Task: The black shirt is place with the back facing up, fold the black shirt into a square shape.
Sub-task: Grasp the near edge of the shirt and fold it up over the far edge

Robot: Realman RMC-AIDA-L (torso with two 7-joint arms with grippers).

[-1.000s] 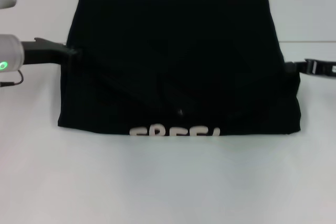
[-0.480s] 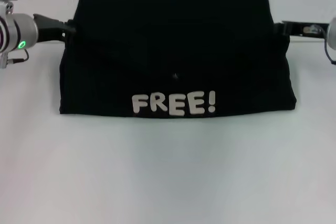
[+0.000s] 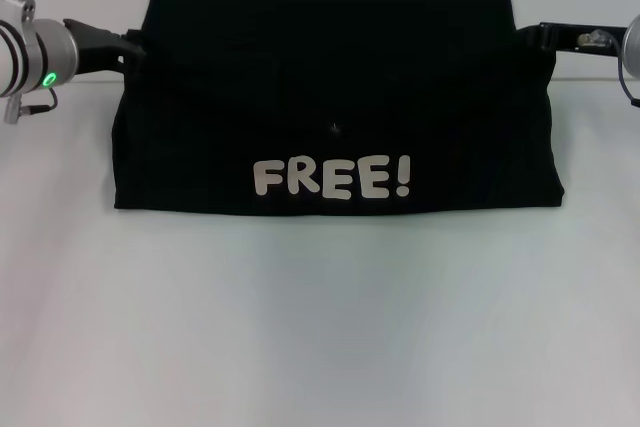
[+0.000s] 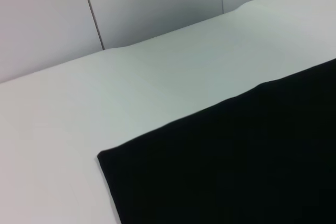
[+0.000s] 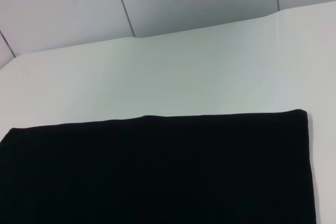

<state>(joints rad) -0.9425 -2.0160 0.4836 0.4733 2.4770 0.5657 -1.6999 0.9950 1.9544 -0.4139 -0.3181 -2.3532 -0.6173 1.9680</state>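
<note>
Lying folded into a wide rectangle mid-tabletop (image 3: 320, 327), the black shirt (image 3: 335, 97) shows its white lettering (image 3: 331, 178) along the near edge. Left gripper (image 3: 133, 44) and right gripper (image 3: 528, 37) sit at its far corners; both are closed on the cloth. Keeping both sides level should hold the fold square.

Counter (image 3: 320, 347): plain white, filling your head view from edge to edge; bare across the lower half of the frame. Behind it, in both wrist views, you see a pale panelled wall.

Lying on it: the black shirt (image 3: 335, 97), one item, folded into a wide block in the upper centre of the frame, white "FREE!" lettering near its lower edge, facing up.
</note>
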